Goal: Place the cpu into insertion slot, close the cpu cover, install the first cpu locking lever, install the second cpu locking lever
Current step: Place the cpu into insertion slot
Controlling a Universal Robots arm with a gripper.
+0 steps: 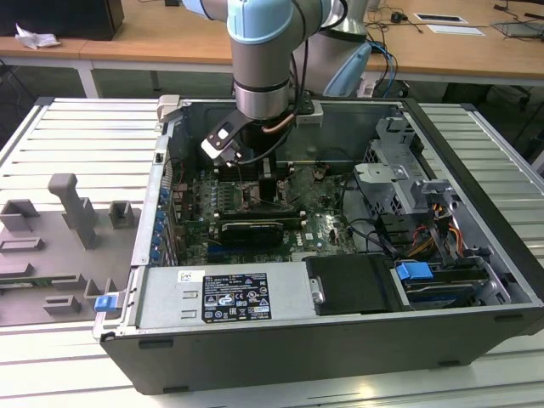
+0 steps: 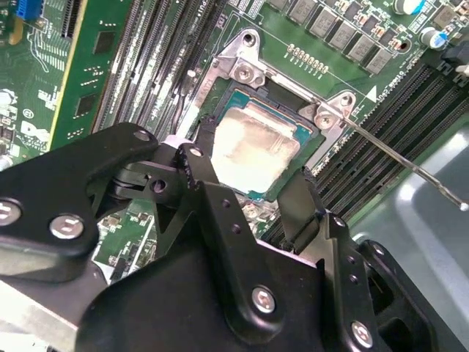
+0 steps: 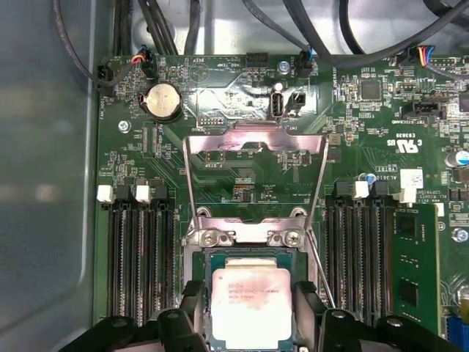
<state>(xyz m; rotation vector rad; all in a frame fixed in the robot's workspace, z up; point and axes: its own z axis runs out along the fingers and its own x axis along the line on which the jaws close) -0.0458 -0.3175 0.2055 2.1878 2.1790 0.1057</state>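
Chip seated in socket, mid green board; claw straddles it, released, not clamping. Cover swung open, lever unlatched: closing, both latchings left

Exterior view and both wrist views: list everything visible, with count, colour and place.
case: one, dark grey, open, on the table.
table: one, silvery slats, under the case.
board: one, green, inside the case.
chip: one, silvery-beige, in the socket.
socket: one, dark, on the board.
cover: one, silvery, open beyond the socket.
memory slots: several, black, flanking the socket.
battery: one, silver, on the board.
blocks: several, grey, exterior view's left of the case.
arm: one, grey and blue, reaching into the case.
gripper: one, black, at the chip.
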